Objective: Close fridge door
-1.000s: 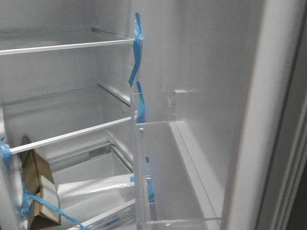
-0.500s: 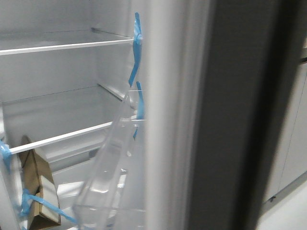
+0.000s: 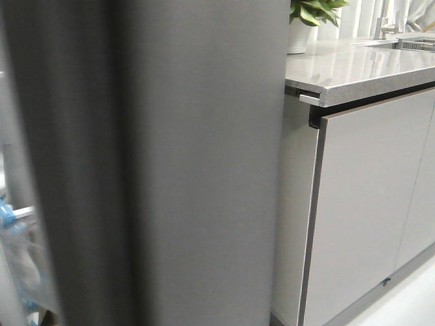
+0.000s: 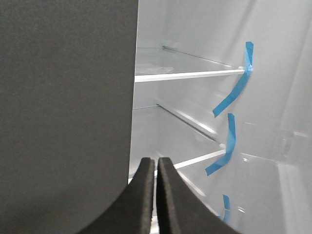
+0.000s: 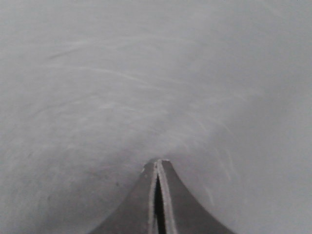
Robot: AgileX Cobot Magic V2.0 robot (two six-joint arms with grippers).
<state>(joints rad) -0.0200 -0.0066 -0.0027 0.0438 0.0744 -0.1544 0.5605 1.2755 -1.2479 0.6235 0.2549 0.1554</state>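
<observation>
A: Where the front view looks ahead, the door [image 3: 177,163] fills most of it: flat, matte dark grey, blurred.
B: Beside it?
A: Pale cabinet [image 3: 367,217], speckled stone counter [image 3: 353,68], potted plant [image 3: 309,24].
B: Grippers?
A: Left gripper [image 4: 156,168] pressed together, facing white shelves [image 4: 187,75] with blue tape [image 4: 234,92]. Right gripper [image 5: 158,168] together against grey surface.
B: Writing?
A: None legible.

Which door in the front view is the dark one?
The fridge door: tall, matte dark grey, filling the left. The cabinet doors right of it are pale grey.
</observation>
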